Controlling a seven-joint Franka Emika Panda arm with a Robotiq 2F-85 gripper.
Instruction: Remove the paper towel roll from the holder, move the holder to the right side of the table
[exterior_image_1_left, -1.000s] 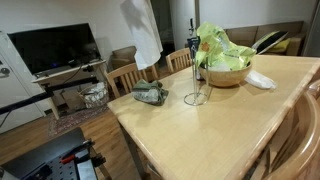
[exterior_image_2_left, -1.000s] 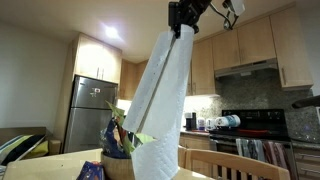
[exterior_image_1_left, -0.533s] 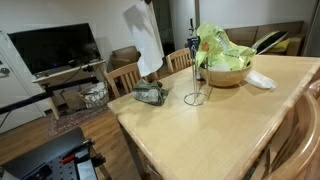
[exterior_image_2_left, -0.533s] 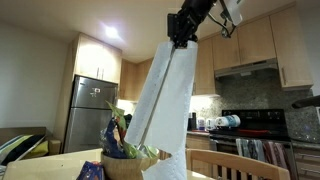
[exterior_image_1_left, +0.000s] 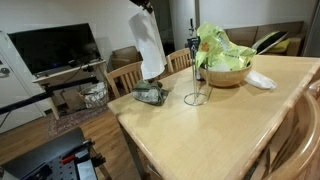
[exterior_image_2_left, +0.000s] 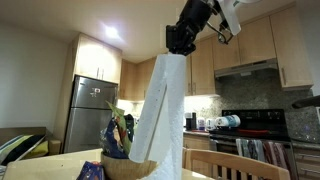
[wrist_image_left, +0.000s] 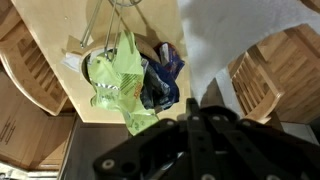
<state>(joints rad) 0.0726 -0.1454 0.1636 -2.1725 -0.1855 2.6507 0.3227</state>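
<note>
The table (exterior_image_1_left: 190, 135) is bare wood across its whole near half, from the near corner to the middle, and passage there is wide. Along the far edge things crowd together. The holder (exterior_image_1_left: 196, 82) stands upright just beside a bowl (exterior_image_1_left: 228, 75) heaped with crumpled green material, and a napkin (exterior_image_1_left: 260, 80) lies near the bowl's other side. A dark crumpled bundle (exterior_image_1_left: 150, 94) lies by the far corner, with a bare strip between it and the holder. Above that corner the paper towel roll (exterior_image_1_left: 150, 48) hangs from the clamped gripper (exterior_image_1_left: 143, 5), filling the air there. Slatted chairs (exterior_image_1_left: 124, 78) stand close against the table's edges.
</note>
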